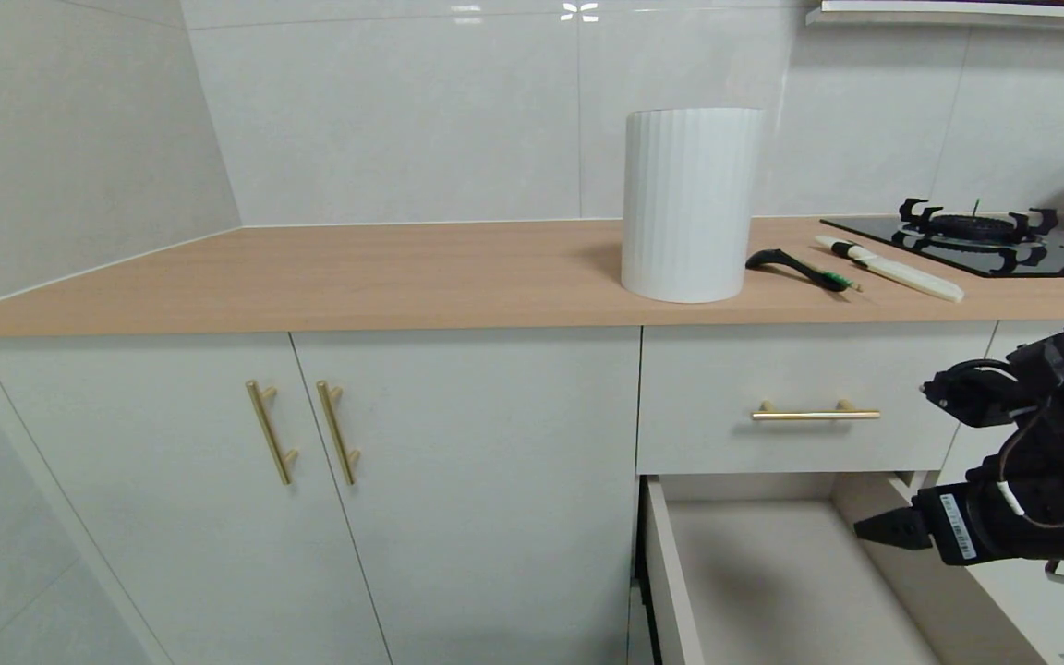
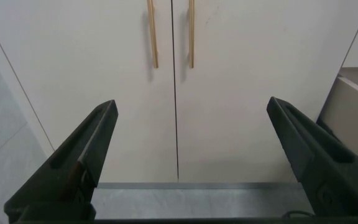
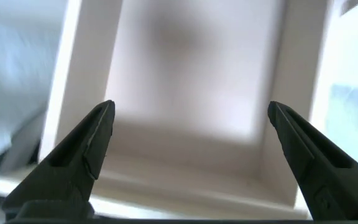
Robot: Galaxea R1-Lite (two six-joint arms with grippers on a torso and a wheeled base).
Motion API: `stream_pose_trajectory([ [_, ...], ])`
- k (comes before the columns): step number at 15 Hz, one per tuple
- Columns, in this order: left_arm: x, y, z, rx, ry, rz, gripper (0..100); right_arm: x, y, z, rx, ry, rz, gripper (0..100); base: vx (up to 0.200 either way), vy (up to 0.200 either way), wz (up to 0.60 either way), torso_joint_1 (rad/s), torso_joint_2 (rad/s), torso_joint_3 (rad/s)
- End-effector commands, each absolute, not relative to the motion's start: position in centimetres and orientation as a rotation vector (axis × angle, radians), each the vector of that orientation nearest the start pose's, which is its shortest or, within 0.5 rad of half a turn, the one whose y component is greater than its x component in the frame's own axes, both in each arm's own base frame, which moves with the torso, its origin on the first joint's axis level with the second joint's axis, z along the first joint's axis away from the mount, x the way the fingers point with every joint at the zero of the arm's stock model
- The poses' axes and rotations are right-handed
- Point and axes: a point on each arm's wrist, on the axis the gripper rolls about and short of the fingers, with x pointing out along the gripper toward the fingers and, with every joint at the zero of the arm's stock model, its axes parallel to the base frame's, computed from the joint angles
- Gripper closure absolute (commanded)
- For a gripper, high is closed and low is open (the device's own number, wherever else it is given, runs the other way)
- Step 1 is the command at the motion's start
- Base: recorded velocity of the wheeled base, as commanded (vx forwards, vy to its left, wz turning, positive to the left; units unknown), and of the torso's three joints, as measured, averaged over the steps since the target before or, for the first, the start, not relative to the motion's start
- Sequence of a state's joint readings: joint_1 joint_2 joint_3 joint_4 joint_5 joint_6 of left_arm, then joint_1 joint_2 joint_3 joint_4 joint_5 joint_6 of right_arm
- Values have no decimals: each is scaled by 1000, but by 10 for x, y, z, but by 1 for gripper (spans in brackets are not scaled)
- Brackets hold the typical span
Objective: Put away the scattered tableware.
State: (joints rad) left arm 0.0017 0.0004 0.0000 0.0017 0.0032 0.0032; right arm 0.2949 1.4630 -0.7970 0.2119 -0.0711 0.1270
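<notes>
Pale kitchen cabinet fronts [image 1: 458, 480] make up the near ground, below a long wooden countertop [image 1: 356, 277]. Nearest the onlooker, the lower drawer [image 1: 772, 573] on the right stands pulled open. The right gripper [image 1: 900, 458] hangs at its right-hand side, and the right wrist view looks between its widely parted fingers [image 3: 190, 107] onto the drawer's pale floor [image 3: 191, 74]. The left gripper [image 2: 191, 103] is spread just as wide, holds nothing and faces the double doors [image 2: 241, 93] low down, with their two gold bar handles [image 2: 152, 34] ahead of it and the open drawer's edge [image 2: 353, 106] off to one side.

Above the open drawer, the upper drawer [image 1: 726, 369] is closed, its gold handle [image 1: 816, 415] lying level.

The tableware lies farther back on the countertop. A black-handled utensil [image 1: 795, 268] lies just right of a tall ribbed white container [image 1: 691, 205]. A cream-coloured utensil [image 1: 892, 271] lies beside it at a slant, between it and the black gas hob [image 1: 975, 235]. Both are well apart from either gripper. Glossy pale wall tiles [image 1: 403, 111] close off the scene behind.
</notes>
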Motion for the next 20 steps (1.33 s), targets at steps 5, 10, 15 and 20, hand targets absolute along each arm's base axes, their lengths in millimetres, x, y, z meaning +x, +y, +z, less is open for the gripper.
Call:
stream_pose_trajectory([
  [5, -23, 0, 75, 3, 2, 6, 0, 205, 59, 176, -36, 846, 146, 0, 0, 0, 0, 0, 0, 0],
  [10, -23, 0, 75, 3, 2, 6, 0, 205, 59, 175, -37, 850, 146, 0, 0, 0, 0, 27, -131, -103],
  [15, -23, 0, 75, 3, 2, 6, 0, 205, 59, 174, -38, 853, 146, 0, 0, 0, 0, 141, -435, -294],
  [20, -23, 0, 75, 3, 2, 6, 0, 205, 59, 173, -40, 858, 146, 0, 0, 0, 0, 180, -463, -285],
])
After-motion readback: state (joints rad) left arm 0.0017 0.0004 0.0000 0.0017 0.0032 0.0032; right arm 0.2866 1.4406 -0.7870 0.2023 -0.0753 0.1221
